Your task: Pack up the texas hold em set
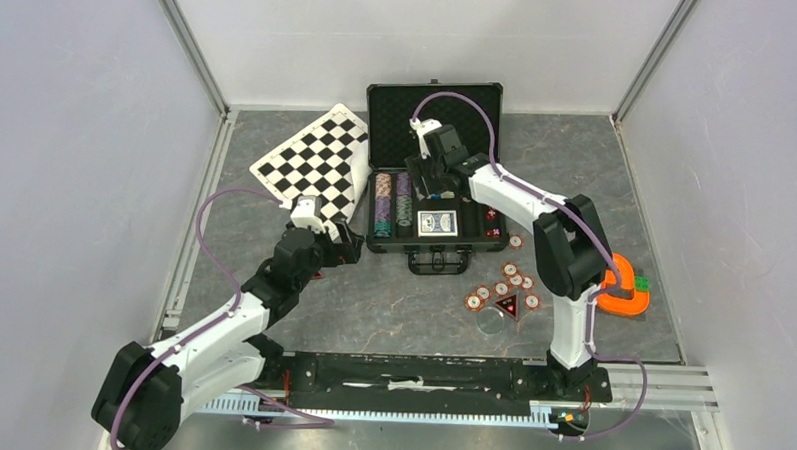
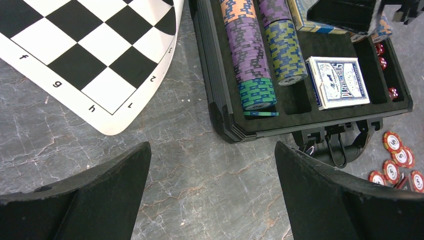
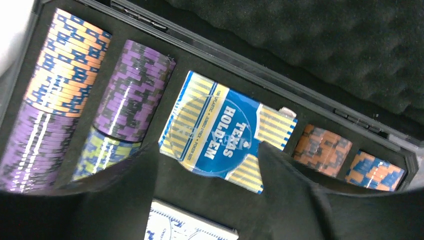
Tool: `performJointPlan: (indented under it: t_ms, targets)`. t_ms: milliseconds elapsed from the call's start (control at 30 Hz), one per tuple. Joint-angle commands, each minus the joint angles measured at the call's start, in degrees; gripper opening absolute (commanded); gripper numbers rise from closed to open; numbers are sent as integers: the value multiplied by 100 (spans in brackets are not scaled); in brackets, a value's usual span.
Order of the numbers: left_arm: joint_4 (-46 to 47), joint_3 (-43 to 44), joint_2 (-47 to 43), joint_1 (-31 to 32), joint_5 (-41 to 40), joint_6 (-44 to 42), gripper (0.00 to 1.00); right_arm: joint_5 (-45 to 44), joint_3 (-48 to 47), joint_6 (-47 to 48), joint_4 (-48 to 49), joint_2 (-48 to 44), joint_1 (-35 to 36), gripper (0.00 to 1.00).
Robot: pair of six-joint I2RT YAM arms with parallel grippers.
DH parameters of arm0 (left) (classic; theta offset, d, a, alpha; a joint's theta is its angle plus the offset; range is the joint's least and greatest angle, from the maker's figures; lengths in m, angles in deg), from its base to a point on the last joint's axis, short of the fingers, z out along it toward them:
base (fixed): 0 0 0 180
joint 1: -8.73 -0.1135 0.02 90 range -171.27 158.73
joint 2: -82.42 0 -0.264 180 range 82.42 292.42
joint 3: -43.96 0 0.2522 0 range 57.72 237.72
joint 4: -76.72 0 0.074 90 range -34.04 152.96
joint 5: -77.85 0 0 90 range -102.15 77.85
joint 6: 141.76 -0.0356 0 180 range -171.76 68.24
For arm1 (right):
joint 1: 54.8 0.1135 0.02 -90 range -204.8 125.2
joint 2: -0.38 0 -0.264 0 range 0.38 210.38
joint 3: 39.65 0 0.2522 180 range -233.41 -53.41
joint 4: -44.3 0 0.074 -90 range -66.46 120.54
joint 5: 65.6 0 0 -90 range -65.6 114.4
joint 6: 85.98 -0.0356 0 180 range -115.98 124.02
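The texas hold em set's black case point(image 1: 373, 199) lies open mid-table, its foam lid point(image 1: 433, 111) raised. Rows of striped chips point(image 2: 250, 55), a white and blue card deck point(image 2: 337, 82) and red dice point(image 2: 392, 92) sit in its tray. My right gripper point(image 3: 206, 150) hovers open inside the tray. Just past its fingertips, a clear round disc point(image 3: 200, 130) lies flat on a blue and yellow Texas Hold'em deck point(image 3: 275, 125). My left gripper point(image 2: 212, 147) stands wide open and empty over bare table near the case's front left corner point(image 2: 220, 110). Loose red chips point(image 1: 507, 284) lie in front of the case.
A black-and-white checkered board point(image 1: 317, 157) lies left of the case, its edge against the case side. An orange tape-like object point(image 1: 622, 288) sits at the right. A dark triangular piece point(image 1: 507, 307) and a clear disc point(image 1: 489, 323) lie among the loose chips. The case handle point(image 2: 335, 145) juts forward.
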Motion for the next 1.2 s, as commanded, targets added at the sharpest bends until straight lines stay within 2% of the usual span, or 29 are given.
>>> performJointPlan:
  t_ms: [0, 100, 233, 367, 500, 567, 600, 733, 867, 933, 1067, 1167]
  targets:
    - [232, 5, -63, 8, 11, -188, 100, 56, -329, -11, 242, 132, -45, 85]
    - [232, -4, -103, 4, 11, -180, 100, 54, -249, -23, 163, -59, -45, 97]
    - [227, -17, -154, 10, 37, -195, 100, 173, 180, -19, 73, -824, -37, 98]
    - [181, -22, -213, 5, 29, -184, 100, 168, 1495, 3, -71, -2027, 70, 98]
    - [-55, 44, -210, 5, -150, -105, 100, 158, 3129, -338, -267, -3442, 150, 92]
    - [-424, 146, -210, -4, -461, 37, 100, 65, 3891, -590, -373, -4194, 227, 92]
    - [-585, 170, -225, -5, -615, 104, 100, 18, 4231, -745, -425, -4521, 278, 96]
    - [-757, 159, -367, -5, -1037, 210, 100, -116, 4911, -1263, -1133, -5509, 596, 98]
    - [-757, 213, -411, -2, -1142, 223, 100, -249, 5394, -1728, -1580, -5988, 934, 98]
    - [-939, 259, -386, -4, -1443, 437, 100, -244, 5661, -2015, -1671, -6191, 965, 98]
    - [-1967, 578, -313, -5, -2245, 934, 100, -208, 6122, -3013, -1727, -6610, 994, 98]
    - [-2571, 786, -306, -2, -2657, 1253, 100, -222, 6578, -3888, -1428, -6968, 1299, 98]
